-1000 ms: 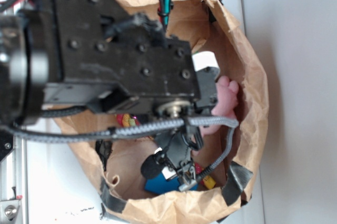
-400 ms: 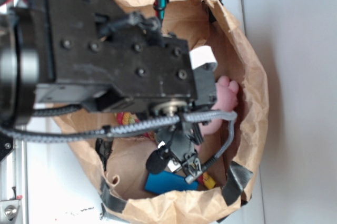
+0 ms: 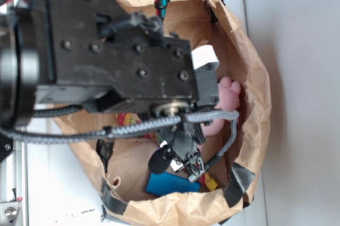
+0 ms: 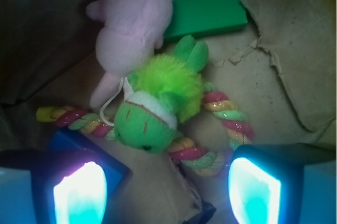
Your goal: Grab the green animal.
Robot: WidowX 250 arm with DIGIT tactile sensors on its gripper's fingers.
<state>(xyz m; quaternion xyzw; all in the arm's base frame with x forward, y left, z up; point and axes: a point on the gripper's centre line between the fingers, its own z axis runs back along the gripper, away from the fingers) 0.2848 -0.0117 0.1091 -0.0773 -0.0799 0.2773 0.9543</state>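
In the wrist view the green animal (image 4: 158, 103) lies on the bag floor, a fuzzy lime plush with its round head toward me and a pale band with red stitching. It rests across a multicoloured rope toy (image 4: 210, 129). My gripper (image 4: 167, 192) hangs above and just short of it, open, its two glowing fingertips (image 4: 79, 192) spread wide with only bag floor between them. In the exterior view the gripper (image 3: 183, 157) reaches down inside the paper bag (image 3: 255, 77), and the arm hides the green animal.
A pink plush animal (image 4: 134, 23) touches the green one on its far side, also visible as the pink plush (image 3: 228, 93). A flat dark-green block (image 4: 208, 13) lies beyond. A blue block (image 4: 79, 145) sits under the left finger. Crumpled bag walls surround everything.
The arm has shifted slightly toward the top of the exterior view, and more of the blue block shows. Over the last half second almost nothing has moved.
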